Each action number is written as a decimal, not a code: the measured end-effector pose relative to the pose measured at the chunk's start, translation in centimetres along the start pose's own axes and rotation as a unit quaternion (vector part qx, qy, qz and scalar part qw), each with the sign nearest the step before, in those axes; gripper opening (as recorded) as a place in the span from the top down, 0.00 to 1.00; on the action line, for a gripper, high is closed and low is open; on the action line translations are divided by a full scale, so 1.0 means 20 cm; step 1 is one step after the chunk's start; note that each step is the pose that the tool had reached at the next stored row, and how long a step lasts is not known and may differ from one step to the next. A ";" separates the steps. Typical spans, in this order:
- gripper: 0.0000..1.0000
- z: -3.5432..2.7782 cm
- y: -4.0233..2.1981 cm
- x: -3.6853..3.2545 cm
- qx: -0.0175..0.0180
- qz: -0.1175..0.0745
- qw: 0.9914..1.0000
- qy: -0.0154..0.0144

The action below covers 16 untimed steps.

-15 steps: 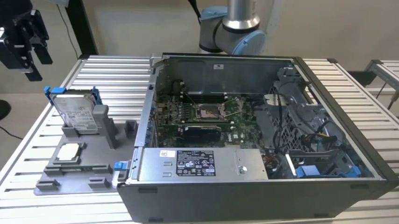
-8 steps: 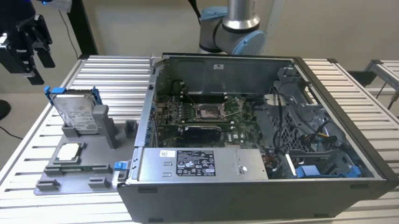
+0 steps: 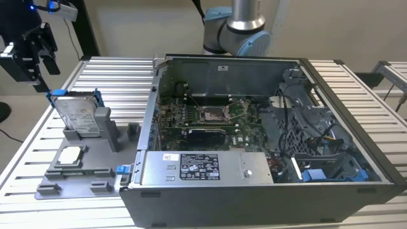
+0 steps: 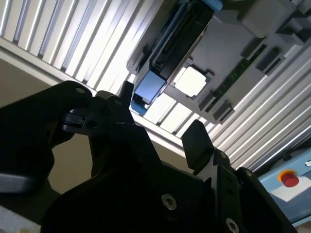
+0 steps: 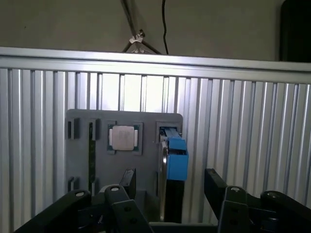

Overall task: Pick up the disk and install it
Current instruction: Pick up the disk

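While the gripper (image 3: 37,57) hangs above the table's far corner on the exterior view's left, fingers spread apart and holding nothing, you've got the disk (image 3: 77,113) standing on edge in a slot of the grey fixture (image 3: 102,162), below and clear of it, just beside the open computer case (image 3: 254,205). A small silver chip (image 5: 124,138) lies flat in the fixture near the disk. Expect it to be stiff, dense for its size, smooth-sided and probably shock-sensitive. Your best hold looks like the upper edge, pads across the two flat faces inside the blue bracket (image 5: 176,158), clamped firmly so it can't slide.
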<state>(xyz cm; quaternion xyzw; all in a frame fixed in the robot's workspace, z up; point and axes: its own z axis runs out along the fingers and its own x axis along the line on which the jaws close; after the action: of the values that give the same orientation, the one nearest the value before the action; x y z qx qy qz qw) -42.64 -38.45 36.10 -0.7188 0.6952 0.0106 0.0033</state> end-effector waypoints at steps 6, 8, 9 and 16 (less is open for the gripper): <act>0.00 0.053 -0.006 0.001 0.000 0.001 1.000 0.000; 0.00 0.073 -0.008 0.002 0.000 0.001 1.000 0.000; 0.00 0.082 -0.008 0.002 0.000 0.001 1.000 0.000; 0.00 0.141 -0.010 0.003 0.000 0.001 1.000 0.000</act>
<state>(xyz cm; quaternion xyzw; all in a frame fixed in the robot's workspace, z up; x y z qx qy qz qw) -42.47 -38.44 33.29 -0.7184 0.6956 0.0106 0.0033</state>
